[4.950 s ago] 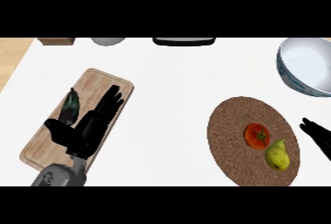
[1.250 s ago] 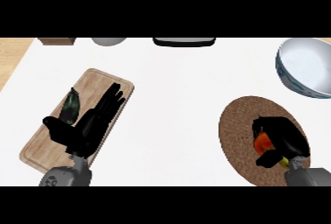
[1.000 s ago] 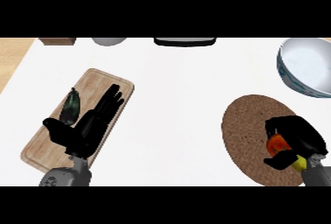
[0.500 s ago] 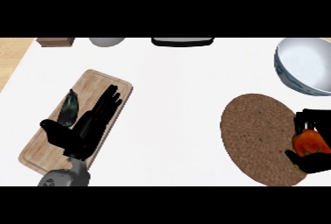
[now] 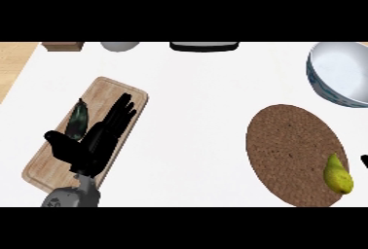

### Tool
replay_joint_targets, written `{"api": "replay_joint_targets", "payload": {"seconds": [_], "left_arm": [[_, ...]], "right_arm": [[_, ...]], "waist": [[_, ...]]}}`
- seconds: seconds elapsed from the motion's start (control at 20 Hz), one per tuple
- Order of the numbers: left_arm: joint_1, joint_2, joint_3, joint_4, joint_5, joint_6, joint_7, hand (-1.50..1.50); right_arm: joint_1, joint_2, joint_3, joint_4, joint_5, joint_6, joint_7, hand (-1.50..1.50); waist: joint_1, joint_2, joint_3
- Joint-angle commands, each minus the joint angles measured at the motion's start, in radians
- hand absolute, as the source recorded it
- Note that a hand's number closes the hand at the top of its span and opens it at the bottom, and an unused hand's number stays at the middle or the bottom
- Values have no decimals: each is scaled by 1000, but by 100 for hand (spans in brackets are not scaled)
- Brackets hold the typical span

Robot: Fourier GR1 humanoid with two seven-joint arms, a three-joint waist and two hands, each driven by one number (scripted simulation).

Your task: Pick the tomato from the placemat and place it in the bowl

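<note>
I find no tomato on the round brown woven placemat, which carries only a yellow-green pear near its right edge, and none in the white bowl with the blue outer wall at the upper right. The tomato is out of view. Of the right hand only a black sliver shows at the right edge beside the placemat, so I cannot tell its state or its load. I judge the step in hand to be the carry. The next move calls for bringing that hand up over the bowl's rim before release. The left hand lies open and holds nothing, over the pale wooden cutting board beside a dark green vegetable. The white counter has small items along its far edge.
</note>
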Motion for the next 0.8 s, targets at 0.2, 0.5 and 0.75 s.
{"api": "replay_joint_targets", "payload": {"seconds": [0.2, 0.5, 0.75], "left_arm": [[-69, -7, 27, 52, 3, -6, 8, 0], [10, 0, 11, 23, 11, -41, -25, 0], [-48, -6, 29, 66, 13, -39, -25, 0]], "right_arm": [[-200, -50, -73, 135, -62, 25, 53, 150], [-368, -144, -96, 448, -19, -74, -14, 150], [-470, -165, -78, 747, 2, -201, -154, 150]], "waist": [[10, 3, 1], [22, 5, 1], [22, 8, 1]]}}
